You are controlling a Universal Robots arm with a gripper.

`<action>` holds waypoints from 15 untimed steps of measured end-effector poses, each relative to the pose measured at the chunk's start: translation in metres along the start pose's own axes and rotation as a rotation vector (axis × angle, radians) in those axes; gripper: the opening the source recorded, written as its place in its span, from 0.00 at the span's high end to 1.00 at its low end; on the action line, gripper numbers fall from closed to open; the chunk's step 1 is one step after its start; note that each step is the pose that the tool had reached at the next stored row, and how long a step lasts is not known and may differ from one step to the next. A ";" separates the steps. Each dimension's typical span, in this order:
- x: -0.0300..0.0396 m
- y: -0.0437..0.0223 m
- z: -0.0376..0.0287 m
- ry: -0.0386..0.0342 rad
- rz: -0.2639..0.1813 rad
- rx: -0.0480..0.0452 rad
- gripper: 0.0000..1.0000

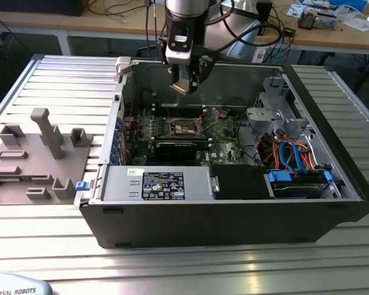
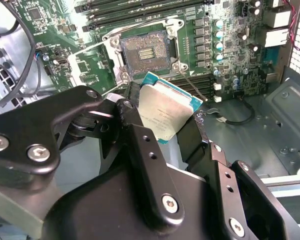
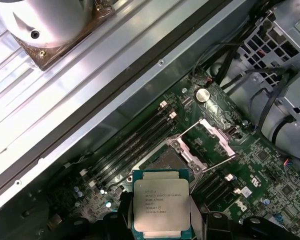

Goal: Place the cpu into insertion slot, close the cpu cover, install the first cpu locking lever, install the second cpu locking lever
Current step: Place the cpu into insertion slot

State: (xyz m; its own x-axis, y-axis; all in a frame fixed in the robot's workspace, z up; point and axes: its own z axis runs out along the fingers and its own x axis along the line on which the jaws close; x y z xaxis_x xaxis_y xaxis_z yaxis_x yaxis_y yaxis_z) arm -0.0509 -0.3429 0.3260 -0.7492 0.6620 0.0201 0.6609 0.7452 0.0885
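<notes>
The cpu (image 2: 167, 112), a small square chip with a silver-grey top, is held by its edges above the motherboard; it appears again as the cpu (image 3: 161, 207). My gripper (image 1: 184, 85) is shut on it, hovering over the open computer case (image 1: 332, 203). In both wrist views the gripper (image 2: 165, 119) (image 3: 161, 222) sits a short way off from the insertion slot (image 2: 145, 52) (image 3: 166, 159), which lies bare. The cpu cover (image 3: 216, 136), a silvery frame, stands swung open beside the slot. Thin wire locking levers (image 3: 188, 127) (image 2: 194, 82) stick out unlatched.
Memory slots (image 3: 135, 145) run beside the socket. A drive cage (image 1: 273, 104) and blue and orange cables (image 1: 290, 153) fill the case at the exterior view's right. A power supply (image 1: 160, 184) lines the case's near wall. A grey fixture plate (image 1: 37, 160) lies outside on the exterior view's left.
</notes>
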 end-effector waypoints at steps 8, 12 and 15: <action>0.0000 0.0000 0.0001 -0.0035 0.039 -0.0008 0.46; 0.0000 0.0000 0.0002 -0.0054 0.061 -0.0012 0.46; 0.0000 0.0000 0.0002 -0.0075 0.084 -0.0017 0.46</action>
State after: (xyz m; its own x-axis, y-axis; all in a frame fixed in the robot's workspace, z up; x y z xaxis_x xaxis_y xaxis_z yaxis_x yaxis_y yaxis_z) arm -0.0509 -0.3429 0.3258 -0.6904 0.7231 0.0201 0.7216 0.6866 0.0885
